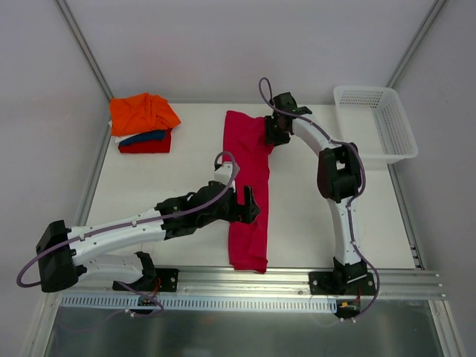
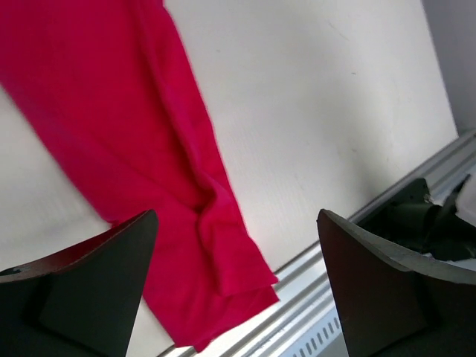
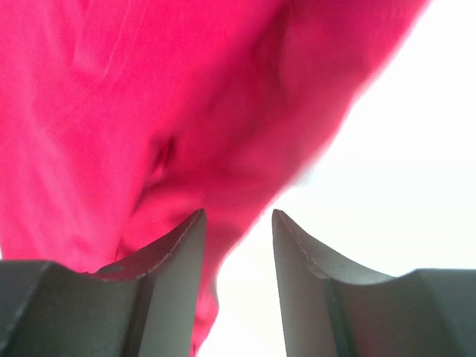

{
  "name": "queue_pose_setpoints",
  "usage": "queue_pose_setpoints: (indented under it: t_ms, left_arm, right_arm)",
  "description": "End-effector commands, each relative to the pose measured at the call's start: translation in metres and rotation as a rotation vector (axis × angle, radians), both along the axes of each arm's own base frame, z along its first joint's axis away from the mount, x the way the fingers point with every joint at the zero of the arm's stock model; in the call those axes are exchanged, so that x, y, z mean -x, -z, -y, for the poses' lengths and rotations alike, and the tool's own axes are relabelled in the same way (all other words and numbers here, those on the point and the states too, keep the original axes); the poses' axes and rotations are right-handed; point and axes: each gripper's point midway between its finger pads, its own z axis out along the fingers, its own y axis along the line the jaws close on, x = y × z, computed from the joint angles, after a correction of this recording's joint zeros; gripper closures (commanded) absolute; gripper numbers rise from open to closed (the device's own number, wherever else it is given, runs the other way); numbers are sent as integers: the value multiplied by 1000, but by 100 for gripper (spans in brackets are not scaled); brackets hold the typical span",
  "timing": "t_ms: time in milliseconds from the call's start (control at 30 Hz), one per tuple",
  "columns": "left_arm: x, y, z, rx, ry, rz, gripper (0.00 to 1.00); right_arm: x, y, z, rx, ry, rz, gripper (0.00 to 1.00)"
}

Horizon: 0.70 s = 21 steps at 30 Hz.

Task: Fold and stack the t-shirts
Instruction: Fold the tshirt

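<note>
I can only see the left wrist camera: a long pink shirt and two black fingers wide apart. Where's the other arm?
Observer: The right gripper is at the far right corner of the pink shirt.
Operator: Are there more shirts?
Observer: Yes. In the table's far left corner, an orange shirt lies on a white shirt, with a blue shirt and a red shirt underneath.
Operator: Anything else?
Observer: A white basket stands at the far right corner.

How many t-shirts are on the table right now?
5. Magenta t-shirt lies lengthwise mid-table; orange t-shirt, white t-shirt, dark blue t-shirt and red t-shirt sit stacked at the far left corner. Others may hide inside that stack.
</note>
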Motion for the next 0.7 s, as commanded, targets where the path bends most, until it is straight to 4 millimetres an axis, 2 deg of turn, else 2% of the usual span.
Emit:
queue_pose_setpoints:
  t_ms: [0,33,67,133,167,200,233,267,300,367,433,667]
  left_arm:
    - [-14,37,-38,-130,-104,-19,10]
    - [-19,48,-46,-151,-129,-36,10]
    - [-20,54,-50,-159,-145,-49,10]
    - [-28,61,-56,-179,-178,-58,10]
    - [-31,64,-60,-183,-195,-64,9]
    - [-34,67,-63,-177,-215,-75,9]
    - [-40,73,-73,-174,-247,-91,9]
    - [-40,75,-74,-152,-242,-109,9]
    - [-43,77,-77,-114,-257,-109,9]
    - [-52,77,-88,-66,-294,-111,10]
    - [-56,75,-96,-42,-315,-95,10]
    - [-70,83,-115,-30,-371,-113,9]
  right_arm:
    - [10,-80,14,-6,18,121,56]
    - [21,-74,14,5,13,103,56]
    - [26,-91,13,4,9,143,56]
    - [37,-97,14,13,6,154,56]
    - [49,-90,16,25,2,135,56]
    - [56,-103,16,15,-2,155,56]
    - [62,-106,16,16,-4,159,56]
    - [70,-99,24,53,13,150,56]
    - [78,-113,20,39,2,181,55]
    - [97,-107,20,54,-12,167,55]
    - [111,-118,11,41,-38,195,55]
    - [143,-114,-12,14,-105,157,55]
